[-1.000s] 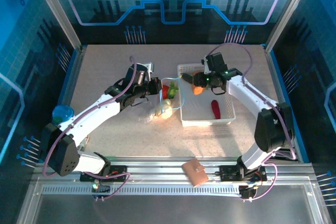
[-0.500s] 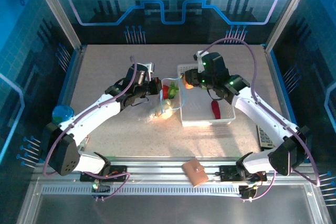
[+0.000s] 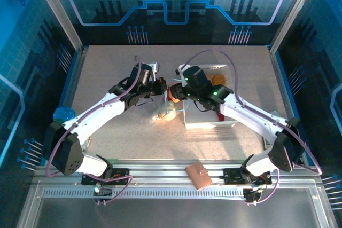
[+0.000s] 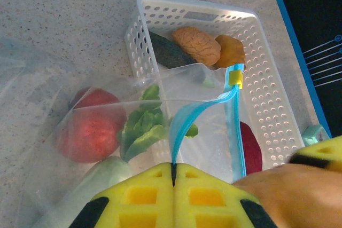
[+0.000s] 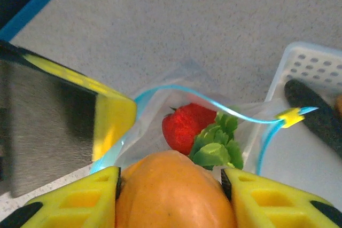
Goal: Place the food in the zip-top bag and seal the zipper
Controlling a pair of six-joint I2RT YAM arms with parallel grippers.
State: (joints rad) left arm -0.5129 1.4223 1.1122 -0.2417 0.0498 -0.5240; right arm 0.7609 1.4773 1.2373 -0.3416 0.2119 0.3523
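Observation:
My left gripper (image 4: 173, 168) is shut on the blue zipper (image 4: 188, 121) of the clear zip-top bag (image 4: 214, 142) and holds its mouth open beside the white basket (image 4: 267, 86). Inside the bag lie a red strawberry (image 5: 187, 124), a green leafy piece (image 5: 216, 145) and a pale white-green piece (image 4: 99, 177). My right gripper (image 5: 171, 177) is shut on an orange piece of food (image 5: 171, 196), just above the bag's mouth. In the top view, both grippers, left (image 3: 162, 87) and right (image 3: 174, 93), meet over the bag (image 3: 163, 111).
The basket (image 3: 211, 125) holds a dark green piece (image 4: 171, 53), a tan piece (image 4: 197, 44), an orange piece (image 4: 231, 50) and a dark red piece (image 4: 250, 148). A brown wallet (image 3: 198, 175) lies on the front rail. A blue object (image 3: 64, 115) sits at the left table edge.
My right arm has swung left from above the basket to the bag's mouth, carrying the orange piece. The left gripper has stayed put on the zipper.

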